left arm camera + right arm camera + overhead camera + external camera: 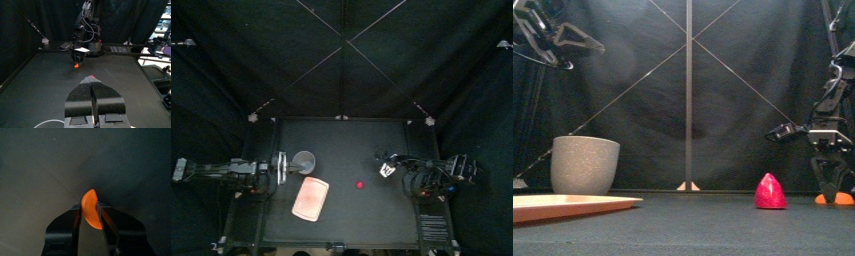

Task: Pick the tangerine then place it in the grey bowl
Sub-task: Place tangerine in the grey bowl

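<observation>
– Black table [358, 226] taken first: what is set out on it?
– On its left half a pink tray [311, 199] is laid flat. A tall grey speckled cup [303, 159], the task's bowl, is stood upright just behind it.

– And the arms?
– The left gripper [93, 84] is parked at the table's left edge near the cup, its jaws pressed together on nothing. The right gripper [831, 188] is lowered to the tabletop on the right side.

– Where is the tangerine [89, 214] found?
– Between the right jaws, which are closed against its two flat sides. It is an orange wedge stood on edge, with its long axis along the jaws. It appears to be at table level.

– Which way is the cup from there?
– To the left, well apart, across the table's middle. A red pointed toy [770, 191] is stood between the two, so a carry would be judged to need height over it.

– What is hidden?
– From above, the tangerine is covered by the gripper. From the front it is partly cut off. The cup's inside is shown from above.
</observation>
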{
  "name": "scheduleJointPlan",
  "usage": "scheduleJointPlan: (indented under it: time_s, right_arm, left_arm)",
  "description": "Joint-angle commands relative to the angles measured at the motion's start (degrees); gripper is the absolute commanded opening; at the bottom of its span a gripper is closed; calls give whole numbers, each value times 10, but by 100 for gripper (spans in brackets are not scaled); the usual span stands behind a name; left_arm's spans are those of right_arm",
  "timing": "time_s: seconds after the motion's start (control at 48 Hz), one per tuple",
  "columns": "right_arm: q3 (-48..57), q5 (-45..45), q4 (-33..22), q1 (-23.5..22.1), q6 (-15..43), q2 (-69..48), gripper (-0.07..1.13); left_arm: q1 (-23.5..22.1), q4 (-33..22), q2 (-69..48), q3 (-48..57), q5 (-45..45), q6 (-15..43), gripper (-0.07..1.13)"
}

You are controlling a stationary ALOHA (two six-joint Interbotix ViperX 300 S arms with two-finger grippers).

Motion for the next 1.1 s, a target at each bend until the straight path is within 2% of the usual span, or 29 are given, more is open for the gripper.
scheduleJointPlan:
  time_s: [0.021,0.271,0.438,0.583,0.792,0.958,1.104]
  right_arm:
    - [-15,14,8,10,0,-17,63]
    - [-89,66,11,36,-1,-80,63]
    - [-155,60,12,54,-3,-116,63]
    - [-202,-19,14,83,-4,-113,63]
    - [-223,-209,22,113,-3,-76,63]
    - [-250,-353,26,125,-4,-9,63]
    - [-308,-425,21,146,-4,74,63]
  left_arm:
    - [0,0,1,-7,-5,-1,7]
    - [0,0,1,-7,-12,-1,7]
    - [0,0,1,-6,-18,-1,7]
    - [1,0,1,-4,-28,0,7]
    - [0,0,1,-4,-33,0,7]
    - [0,0,0,-3,-45,1,7]
    - [0,0,1,2,-54,1,7]
